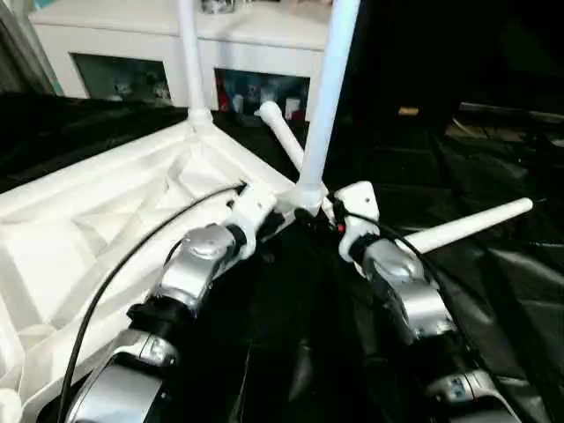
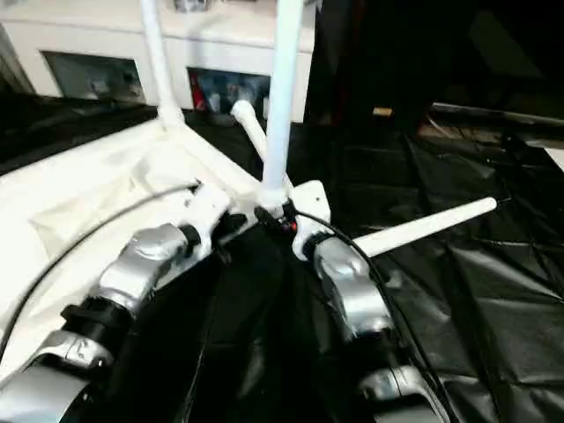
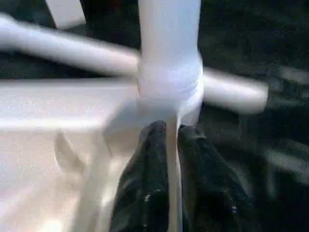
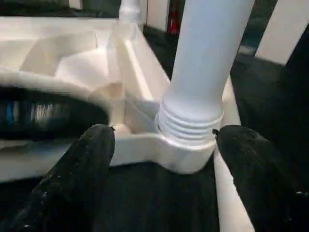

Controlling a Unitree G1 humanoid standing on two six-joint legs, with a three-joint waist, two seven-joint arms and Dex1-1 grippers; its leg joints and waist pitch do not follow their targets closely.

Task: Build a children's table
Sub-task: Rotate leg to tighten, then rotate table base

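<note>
Two legs [image 1: 328, 97] stand upright in the tabletop [image 1: 106, 211].

Black crinkled plastic sheeting [image 1: 493, 300] covers the floor, w/ a white cabinet [image 1: 256, 40] at the back, its glass doors [image 1: 262, 92] showing what are prob. coloured items inside, too blurred to name.

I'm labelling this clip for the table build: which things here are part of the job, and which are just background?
Job: tabletop, upside down; two upright legs, near and far; two loose legs lying on the sheet.

Background: white cabinet, black sheet.
</note>
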